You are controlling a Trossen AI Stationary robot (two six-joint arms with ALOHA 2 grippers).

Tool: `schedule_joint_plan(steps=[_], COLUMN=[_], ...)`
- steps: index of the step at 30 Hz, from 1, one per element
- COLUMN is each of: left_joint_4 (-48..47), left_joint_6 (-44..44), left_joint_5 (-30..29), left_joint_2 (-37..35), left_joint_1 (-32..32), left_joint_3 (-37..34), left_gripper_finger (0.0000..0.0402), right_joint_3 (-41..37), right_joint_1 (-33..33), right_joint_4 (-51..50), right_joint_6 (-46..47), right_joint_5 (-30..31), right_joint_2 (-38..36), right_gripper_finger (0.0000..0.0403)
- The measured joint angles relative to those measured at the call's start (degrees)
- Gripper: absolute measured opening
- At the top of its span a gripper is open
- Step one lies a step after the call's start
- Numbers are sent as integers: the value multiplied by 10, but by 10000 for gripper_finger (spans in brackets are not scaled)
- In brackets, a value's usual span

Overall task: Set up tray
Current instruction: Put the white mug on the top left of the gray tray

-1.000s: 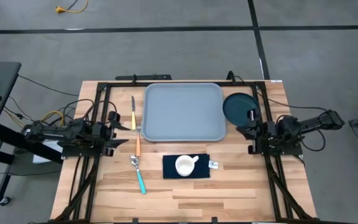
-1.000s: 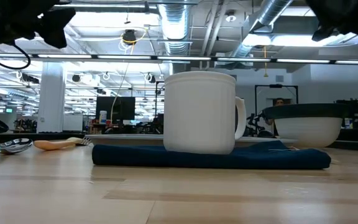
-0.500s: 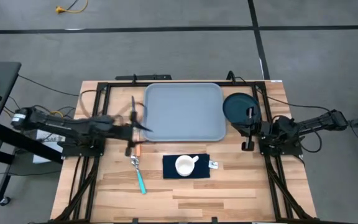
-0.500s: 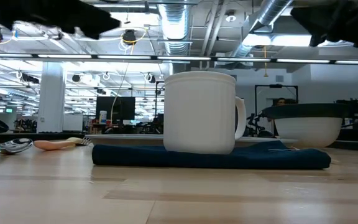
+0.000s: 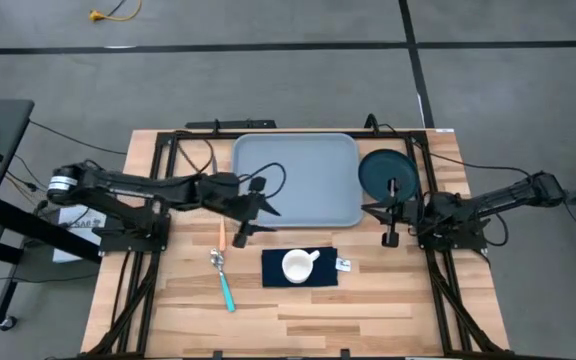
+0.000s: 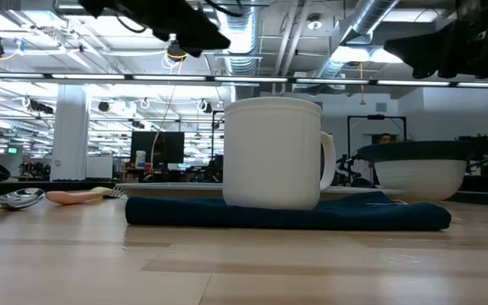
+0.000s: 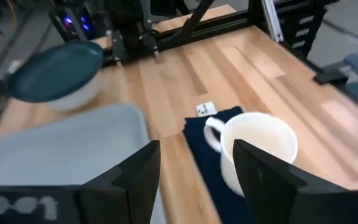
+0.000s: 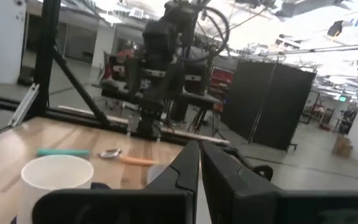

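Note:
The grey-blue tray [image 5: 296, 180] lies flat at the far middle of the table. Right of it sits the dark teal plate [image 5: 386, 172]. In front of the tray a white mug [image 5: 298, 265] stands upright on a navy napkin [image 5: 323, 278]. My left gripper [image 5: 255, 222] hovers open above the tray's near left corner, and in its wrist view the mug [image 7: 253, 155] lies ahead of its fingers. My right gripper [image 5: 389, 214] is shut, in the air just in front of the plate, with nothing in it.
An orange-handled fork [image 5: 221, 236] and a teal-handled spoon [image 5: 224, 282] lie left of the napkin. A small white tag [image 5: 343, 265] lies at the napkin's right edge. Black frame rails [image 5: 138, 290] run along both sides. Bare wood fills the near part of the table.
My left arm has swung out from the table's left edge toward the right. Its gripper, still open, now hangs over the tray's near left corner and is more steeply tipped down. My right gripper has shifted slightly toward the table's middle.

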Motion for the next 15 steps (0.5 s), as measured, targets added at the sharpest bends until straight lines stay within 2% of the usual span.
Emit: schedule_joint_plan(steps=[6, 15], left_joint_4=[-24, -76], left_joint_6=[-37, -181], left_joint_5=[4, -1], left_joint_2=[76, 170], left_joint_1=[-2, -7], left_joint_3=[57, 142], left_gripper_finger=[192, 192], right_joint_3=[0, 0], right_joint_1=[0, 0], right_joint_4=[-6, -15], right_joint_6=[66, 70], right_joint_5=[0, -16], right_joint_2=[5, 5], right_gripper_finger=[11, 11])
